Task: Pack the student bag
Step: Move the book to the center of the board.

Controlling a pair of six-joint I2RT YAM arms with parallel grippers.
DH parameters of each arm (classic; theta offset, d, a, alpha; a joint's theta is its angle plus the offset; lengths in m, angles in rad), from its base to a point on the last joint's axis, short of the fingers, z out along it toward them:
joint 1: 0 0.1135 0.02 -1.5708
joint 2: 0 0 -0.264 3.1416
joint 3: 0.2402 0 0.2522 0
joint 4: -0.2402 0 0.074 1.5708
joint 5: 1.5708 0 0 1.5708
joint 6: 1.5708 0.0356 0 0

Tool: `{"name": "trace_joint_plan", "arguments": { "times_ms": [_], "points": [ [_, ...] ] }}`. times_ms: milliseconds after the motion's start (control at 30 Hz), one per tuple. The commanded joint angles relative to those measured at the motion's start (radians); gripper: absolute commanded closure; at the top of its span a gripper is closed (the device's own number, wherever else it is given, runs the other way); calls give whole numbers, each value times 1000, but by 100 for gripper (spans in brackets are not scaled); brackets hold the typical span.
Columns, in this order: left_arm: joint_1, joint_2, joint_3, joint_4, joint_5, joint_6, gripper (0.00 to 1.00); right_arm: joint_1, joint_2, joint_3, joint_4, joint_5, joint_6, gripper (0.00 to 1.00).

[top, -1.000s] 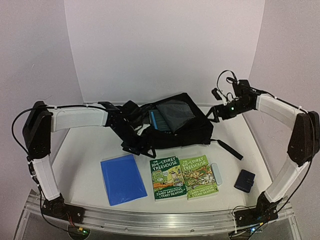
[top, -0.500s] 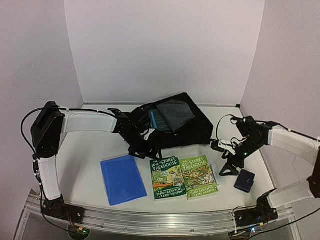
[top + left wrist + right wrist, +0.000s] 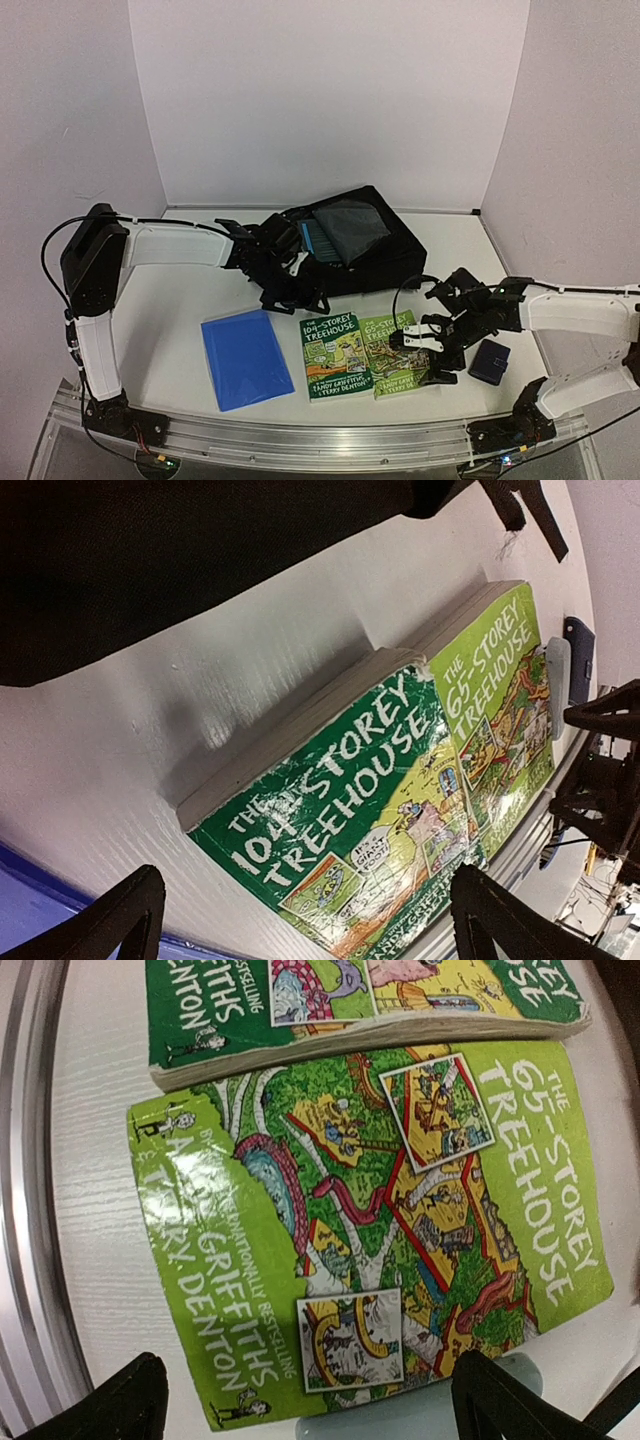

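You have a black student bag with a grey panel on top and a strip of blue showing beside it. Near it you see a plain bright-blue folder. The dark-green book carries white lettering and yellow cartoon art. The lime-green book has white lettering, red-framed cartoon panels and a red winding line. Your pouch is dark blue, and the table is white.
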State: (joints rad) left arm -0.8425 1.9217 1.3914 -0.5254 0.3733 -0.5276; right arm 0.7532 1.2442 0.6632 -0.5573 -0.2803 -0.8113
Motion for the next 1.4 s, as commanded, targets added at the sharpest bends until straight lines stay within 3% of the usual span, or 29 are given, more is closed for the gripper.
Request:
{"name": "trace_joint_plan", "arguments": {
  "times_ms": [0,267,433,667,867,1000,1133,1367],
  "points": [
    [3,-35,20,94,2,-64,0,55,7,-75,136,132,9,2],
    [3,-10,48,77,14,-70,2,57,107,-61,292,273,-15,2],
    [5,15,69,67,47,-38,5,55,143,-30,381,335,-32,8],
    [5,203,345,-45,145,83,13,7,135,6,400,339,4,13],
    [11,346,520,-68,179,86,17,-152,144,112,233,164,57,11],
    [12,300,430,8,164,15,17,-268,173,251,22,-41,88,6],
    [12,252,319,96,142,-82,18,-295,231,365,-140,-186,163,5],
    [-1,249,254,190,104,-155,20,-384,427,493,-200,-314,349,7]
  ]
}}
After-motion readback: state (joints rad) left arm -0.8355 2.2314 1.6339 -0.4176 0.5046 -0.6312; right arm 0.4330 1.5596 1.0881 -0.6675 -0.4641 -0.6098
